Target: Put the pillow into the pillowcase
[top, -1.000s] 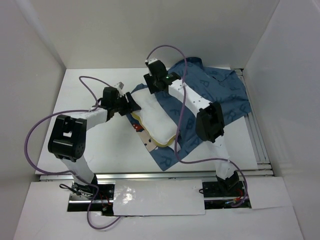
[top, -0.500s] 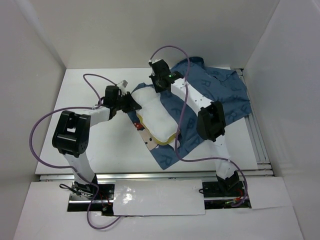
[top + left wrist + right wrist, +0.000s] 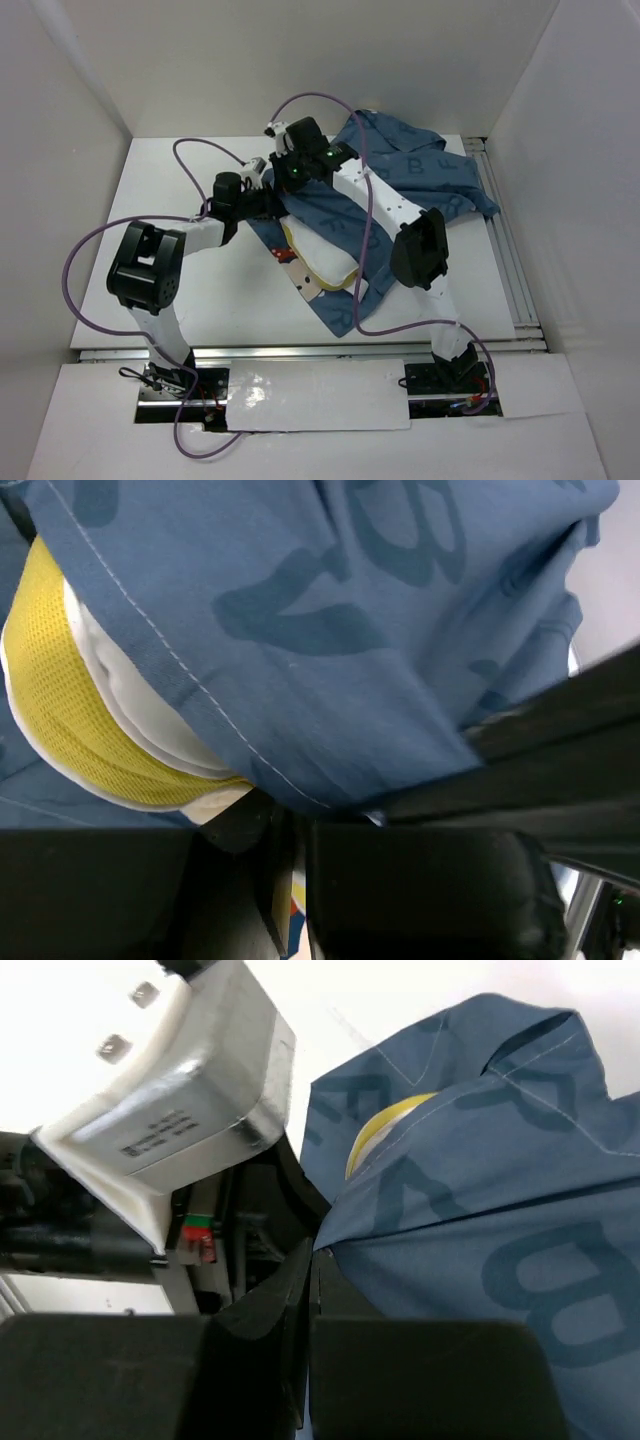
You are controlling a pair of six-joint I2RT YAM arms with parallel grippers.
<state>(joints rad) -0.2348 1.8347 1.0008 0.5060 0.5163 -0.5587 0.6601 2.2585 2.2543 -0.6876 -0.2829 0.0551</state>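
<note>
The white pillow [image 3: 318, 255] with its yellow edge [image 3: 70, 710] lies at the table's middle, and its far half is under the blue pillowcase [image 3: 420, 180]. My right gripper [image 3: 290, 172] is shut on the pillowcase's upper hem [image 3: 500, 1210] and holds it over the pillow's far left corner. A bit of yellow pillow [image 3: 385, 1125] shows under that hem. Right beside it, my left gripper [image 3: 268, 203] is shut on the pillowcase; printed fabric shows between the jaws [image 3: 295, 825]. Blue cloth [image 3: 350, 630] hangs over them.
Both wrists crowd together at the pillow's far left corner, and the left arm's white camera housing [image 3: 170, 1110] is close to my right fingers. Purple cables [image 3: 90, 250] loop over the white table [image 3: 180, 290]. A metal rail [image 3: 512, 270] borders the right side, and white walls enclose the space.
Both grippers have closed. The right one has drawn the pillowcase's upper layer leftward over the pillow's far end, which lay bare before. The left gripper has moved in to the pillow's corner.
</note>
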